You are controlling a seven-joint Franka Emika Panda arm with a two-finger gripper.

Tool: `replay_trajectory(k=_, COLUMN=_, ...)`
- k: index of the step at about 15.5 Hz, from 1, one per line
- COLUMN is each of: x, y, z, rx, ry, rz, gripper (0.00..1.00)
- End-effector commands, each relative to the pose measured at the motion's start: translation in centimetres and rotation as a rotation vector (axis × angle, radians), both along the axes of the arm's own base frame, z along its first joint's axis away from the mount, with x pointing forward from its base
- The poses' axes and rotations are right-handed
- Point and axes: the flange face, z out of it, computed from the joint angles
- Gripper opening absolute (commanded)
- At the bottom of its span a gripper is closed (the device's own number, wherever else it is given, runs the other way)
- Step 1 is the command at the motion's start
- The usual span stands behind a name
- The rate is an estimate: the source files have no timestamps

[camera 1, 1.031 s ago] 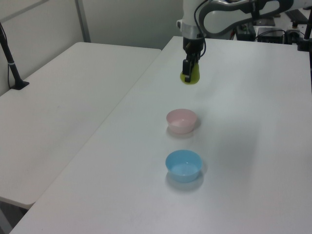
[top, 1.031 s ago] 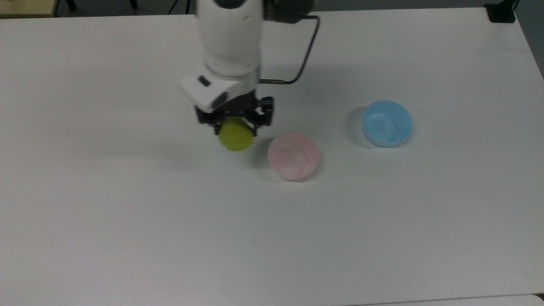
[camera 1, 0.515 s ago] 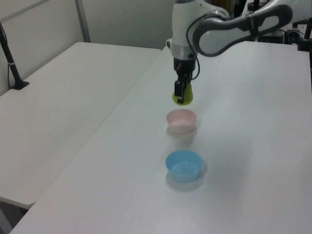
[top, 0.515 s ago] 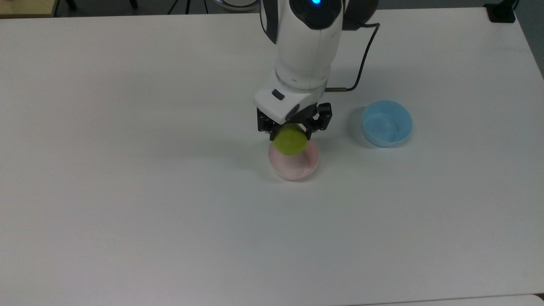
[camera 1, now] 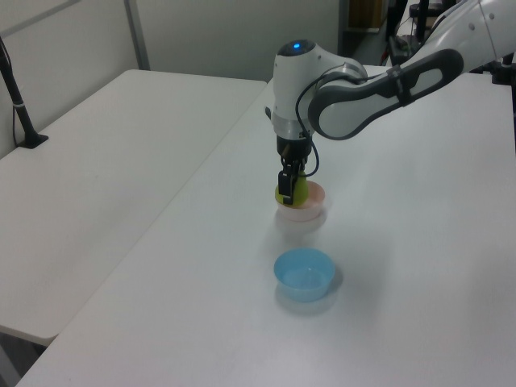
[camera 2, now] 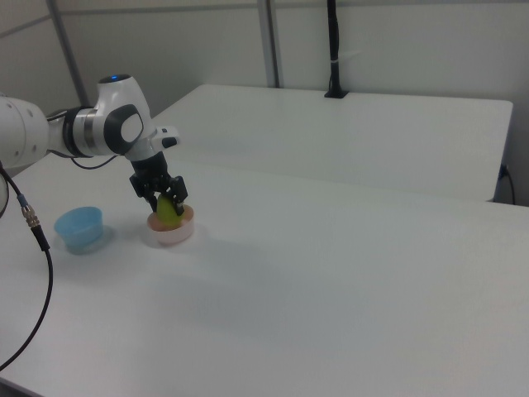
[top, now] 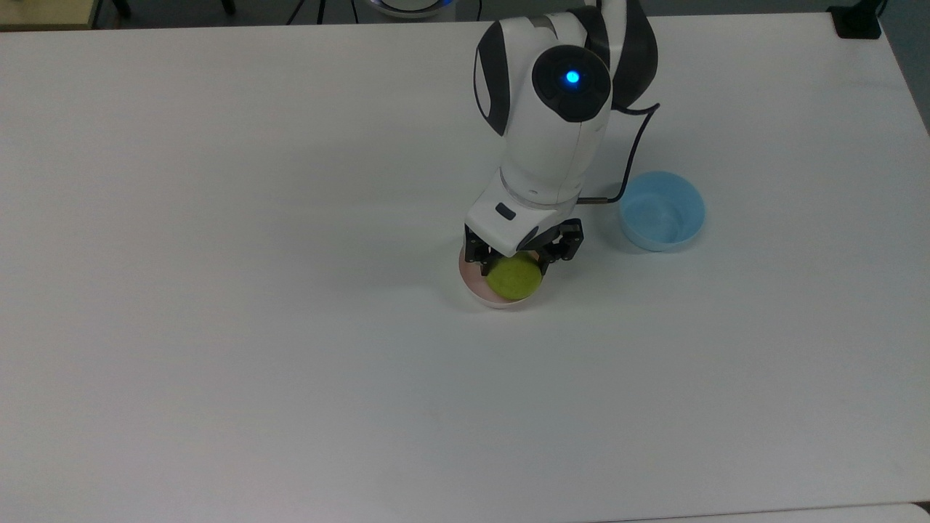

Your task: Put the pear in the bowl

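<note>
**Pear over the pink bowl, not yet released**

Table (top: 218, 327): broad, white, matte. A second white table (camera 1: 97, 161) sits on the left view's left.

Arm (top: 552, 131): reaches down over the middle of the table, wrist pointing almost straight down, blue light lit on top.

Blue bowl (top: 662, 211): on the top view's right of the arm, well apart from the action. Not the target.

Bowl (top: 472, 280): pale pink, directly under the gripper, mostly covered by it in the top view; its rim shows in the right view (camera 2: 169, 236).

Gripper (top: 517, 260): fingers closed on the pear, one either side of its upper part.

Pear (top: 514, 277): yellow-green, held upright, broad end down, inside the bowl's outline. In the left view (camera 1: 292, 192) it appears to sit at rim level or just within; whether the base touches the bowl floor cannot be told.

Handling judgement: small and likely light, with a firm, smooth, rounded skin that could slip or roll. The hold across the narrower upper body looks sound. The bowl is light plastic and could skid or tip if nudged, so the pear should be let go low and centred, then the fingers lifted straight up clear of the rim.
</note>
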Motion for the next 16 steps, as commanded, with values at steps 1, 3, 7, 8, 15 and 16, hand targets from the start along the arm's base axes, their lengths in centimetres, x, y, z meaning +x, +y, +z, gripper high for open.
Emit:
replay_trajectory(k=1, x=0.3, y=0.4, z=0.0, rx=0.000, ry=-0.018, rz=-0.014, gripper=0.94)
replay_trajectory(k=3, x=0.3, y=0.4, z=0.7, rx=0.003, ry=-0.023, rz=-0.014, gripper=1.00)
replay_trajectory(k=7, x=0.0, y=-0.4, z=4.9, rx=0.031, ry=-0.063, rz=-0.023, gripper=1.00)
replay_trajectory(k=8, x=-0.3, y=-1.1, z=6.2, rx=0.037, ry=-0.062, rz=-0.030, gripper=1.00)
replay_trajectory(k=15, x=-4.9, y=-16.1, z=17.0, rx=0.078, ry=0.036, rz=-0.138, gripper=1.00)
replay_trajectory(k=16, x=-5.6, y=-17.8, z=18.0, rx=0.085, ry=0.037, rz=-0.157, gripper=1.00)
